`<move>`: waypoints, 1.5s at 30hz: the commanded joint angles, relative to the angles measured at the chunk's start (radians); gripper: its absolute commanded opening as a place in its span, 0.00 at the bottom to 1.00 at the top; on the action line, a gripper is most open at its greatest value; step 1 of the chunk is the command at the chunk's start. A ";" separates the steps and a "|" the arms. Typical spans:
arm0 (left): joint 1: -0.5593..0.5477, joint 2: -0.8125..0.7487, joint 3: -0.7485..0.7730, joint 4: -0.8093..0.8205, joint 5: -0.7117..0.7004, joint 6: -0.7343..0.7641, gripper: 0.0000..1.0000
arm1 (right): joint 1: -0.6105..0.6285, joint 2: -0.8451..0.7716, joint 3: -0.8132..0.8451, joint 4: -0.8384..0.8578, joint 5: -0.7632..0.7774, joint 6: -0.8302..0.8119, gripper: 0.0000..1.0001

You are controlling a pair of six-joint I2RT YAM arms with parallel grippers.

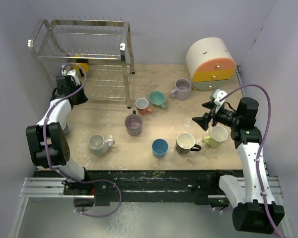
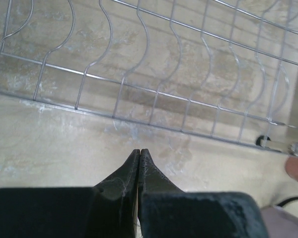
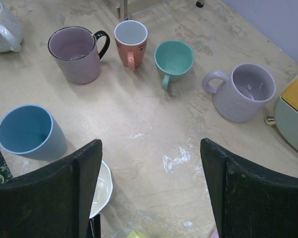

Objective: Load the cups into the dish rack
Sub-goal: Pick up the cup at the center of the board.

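From where I stand, the two-tier silver wire dish rack [image 1: 89, 47] fills the far left corner of the pale bench [image 1: 124, 154], directly ahead of the left pincer [image 2: 140, 154]. That pincer's fingers are pressed together on nothing, the tips aimed at bare bench just short of the rack's lower tier. Just beyond it, one yellow ceramic mug [image 1: 83, 67] looks to be sitting on that lower tier. The slotted top tier holds nothing I can make out. By my reckoning one cup is loaded and the job has barely begun.

The right pincer [image 3: 150, 144] hangs spread wide and grips nothing, with the loose cups around it. I count nine on the bench, all upright:
- The mauve mug with a black handle [image 3: 77, 57] is ahead and to its left.
- The ribbed lavender mug [image 3: 241, 94] is ahead and to its right.
- The teal mug [image 3: 174, 59] and the small salmon mug [image 3: 130, 42] are nearly straight ahead, side by side.
- The blue cup [image 3: 27, 131] is close on its left.
- A dark mug with a white inside [image 1: 185, 144] sits partly under its left finger.
- The pale green mug [image 1: 217, 135] is almost beneath it.
- A white speckled mug [image 3: 2, 29] stands well off to its far left.
- A grey mug is partly hidden by the left arm.

All nine have yet to reach the rack.
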 commanded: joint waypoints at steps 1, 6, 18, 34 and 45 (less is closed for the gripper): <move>0.007 -0.160 -0.027 -0.049 0.055 -0.052 0.00 | -0.005 -0.023 0.002 0.014 -0.016 -0.027 0.81; 0.006 -0.346 -0.138 -0.094 0.128 -0.104 0.00 | -0.005 -0.038 0.001 0.012 -0.016 -0.039 0.81; 0.006 -0.936 -0.355 -0.129 0.324 -0.407 0.72 | -0.005 0.001 0.041 -0.161 -0.144 -0.222 0.83; -0.339 -1.023 -0.436 -0.116 0.456 -0.494 0.82 | 0.038 0.197 0.360 -0.666 0.033 -0.690 0.73; -0.438 -0.997 -0.556 0.149 0.561 -0.631 0.85 | 0.053 0.334 0.317 -0.757 0.139 -0.967 0.75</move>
